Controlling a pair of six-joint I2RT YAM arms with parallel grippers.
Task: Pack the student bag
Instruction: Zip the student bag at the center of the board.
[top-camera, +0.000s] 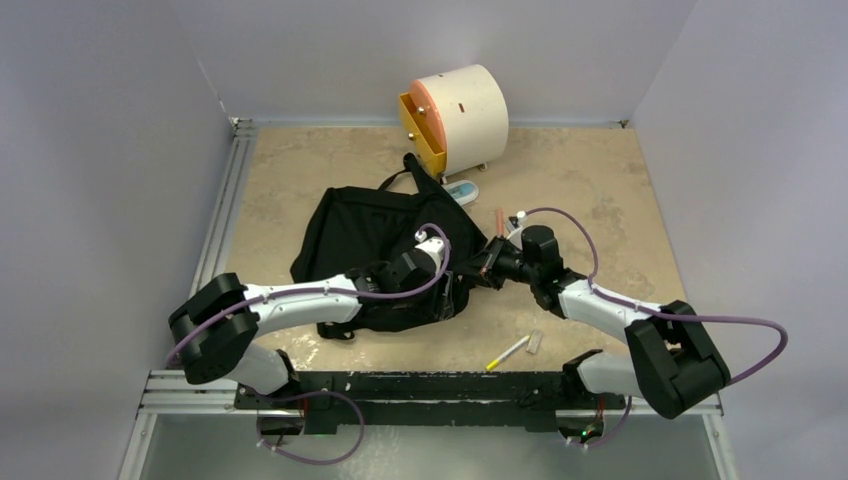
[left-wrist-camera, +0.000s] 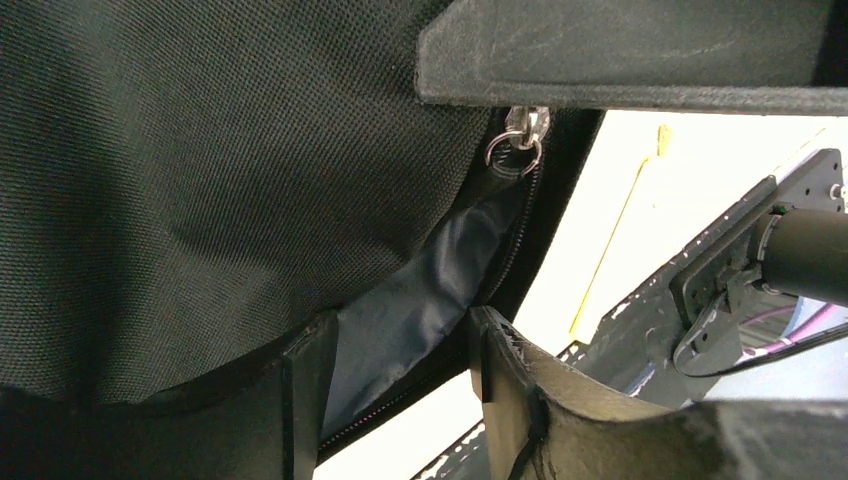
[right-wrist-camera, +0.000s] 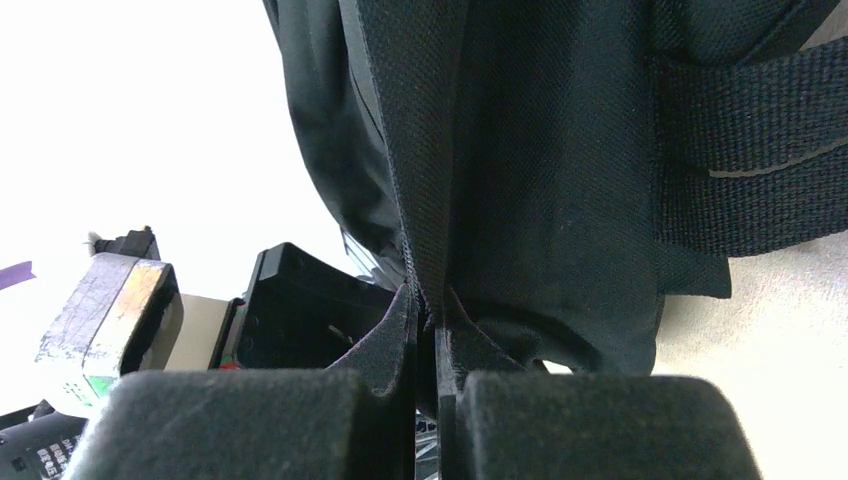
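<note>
The student bag (top-camera: 365, 240), a large black backpack, lies on the table's middle with its straps toward the back. My right gripper (top-camera: 478, 268) is at its right edge, and in the right wrist view that gripper (right-wrist-camera: 430, 310) is shut on a fold of the bag's black fabric (right-wrist-camera: 520, 150). My left gripper (top-camera: 448, 287) reaches over the bag's near right corner. In the left wrist view it (left-wrist-camera: 400, 370) is open, with the blue-grey lining (left-wrist-camera: 420, 290) and zipper edge running between its fingers (left-wrist-camera: 500, 360). A metal zipper pull (left-wrist-camera: 520, 140) hangs just above.
A cream cylindrical drawer box (top-camera: 460, 110) with an orange-yellow front stands at the back. A light-blue item (top-camera: 462, 190) lies beside the bag's strap. A reddish pen (top-camera: 500, 218) is right of the bag. A yellow-tipped pen (top-camera: 507, 352) and a small grey piece (top-camera: 535, 341) lie near the front edge.
</note>
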